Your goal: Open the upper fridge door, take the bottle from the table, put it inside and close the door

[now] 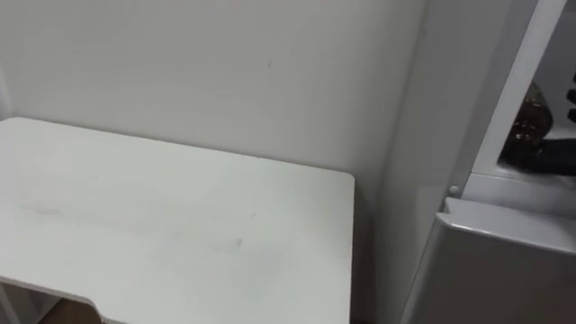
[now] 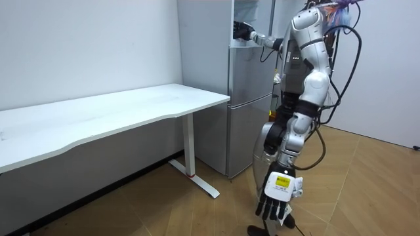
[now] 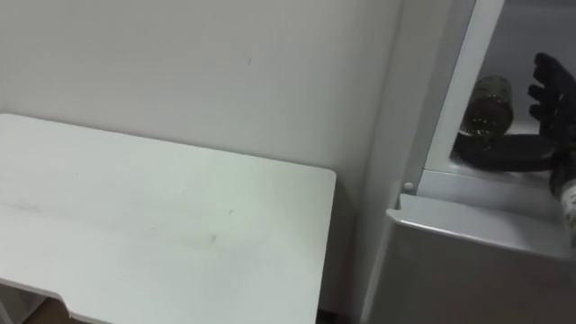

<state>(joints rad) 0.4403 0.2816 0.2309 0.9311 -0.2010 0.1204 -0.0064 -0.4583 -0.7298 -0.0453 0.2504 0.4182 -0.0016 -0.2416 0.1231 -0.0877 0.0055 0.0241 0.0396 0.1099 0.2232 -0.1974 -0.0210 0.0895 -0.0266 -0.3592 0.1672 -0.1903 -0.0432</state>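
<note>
A dark brownish bottle (image 3: 487,105) rests inside the open upper compartment of the grey fridge (image 3: 468,261), close to its left wall; it also shows at bottle (image 1: 529,126). My right hand (image 3: 551,90) is in the compartment just right of the bottle, fingers spread and straight, apart from the bottle's body. A dark part of the hand runs along the shelf under the bottle. In the room view I stand at the fridge (image 2: 249,85) with my right hand (image 2: 241,30) reaching into the top, and my left hand (image 2: 279,191) hangs low by my leg, fingers relaxed.
A white desk (image 1: 180,225) stands against the wall to the left of the fridge, with a narrow gap between them. The lower fridge door is shut. Wooden floor lies behind me in the room view.
</note>
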